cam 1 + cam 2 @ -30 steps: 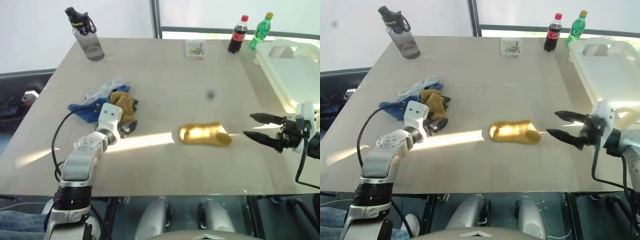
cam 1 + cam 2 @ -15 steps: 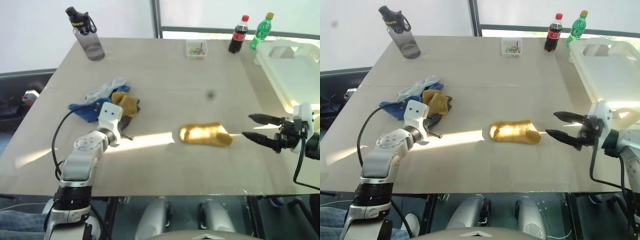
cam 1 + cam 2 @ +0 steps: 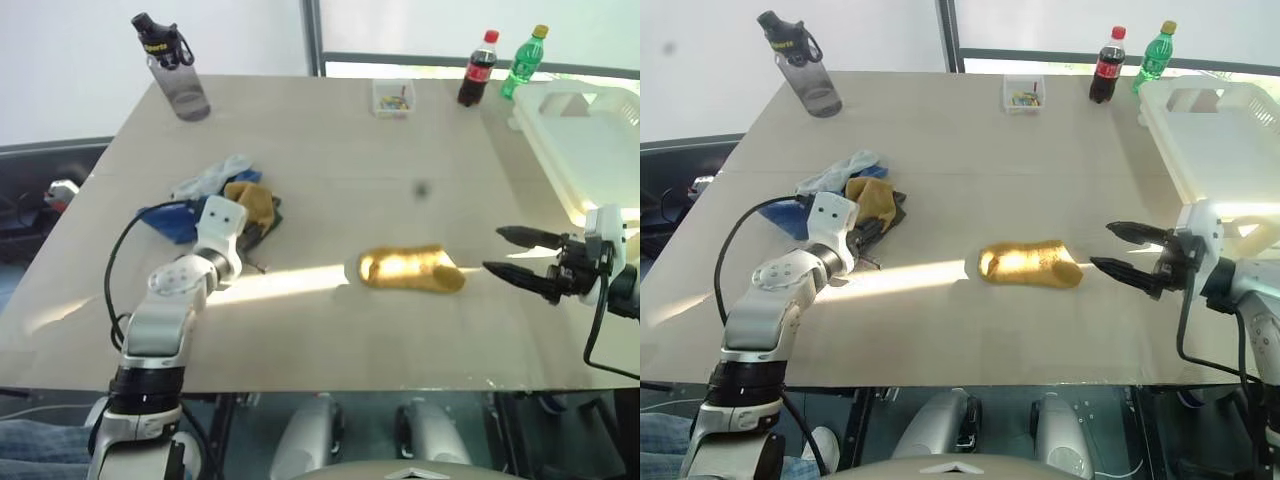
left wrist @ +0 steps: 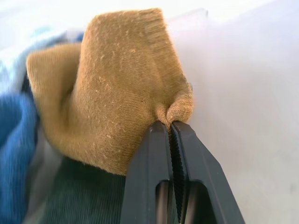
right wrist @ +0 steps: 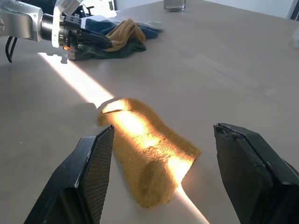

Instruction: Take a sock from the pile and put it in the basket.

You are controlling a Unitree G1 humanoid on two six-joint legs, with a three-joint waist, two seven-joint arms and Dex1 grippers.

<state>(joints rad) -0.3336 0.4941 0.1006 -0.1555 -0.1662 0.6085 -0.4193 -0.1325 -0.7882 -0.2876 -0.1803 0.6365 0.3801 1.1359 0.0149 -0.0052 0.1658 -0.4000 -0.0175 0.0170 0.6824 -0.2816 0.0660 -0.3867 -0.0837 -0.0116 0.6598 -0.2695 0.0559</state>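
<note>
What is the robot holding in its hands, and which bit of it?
The left gripper pinches a fold at the edge of a mustard yellow sock from the pile. The right gripper is open, holding nothing.

The pile (image 3: 222, 200) — mustard, blue, pale and dark-green socks — lies heaped on the table, well apart from the white basket (image 3: 590, 140).

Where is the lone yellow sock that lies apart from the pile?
In the head views the lone yellow sock lies flat near the table's middle, between the pile on the robot's left and the open right claw.
</note>
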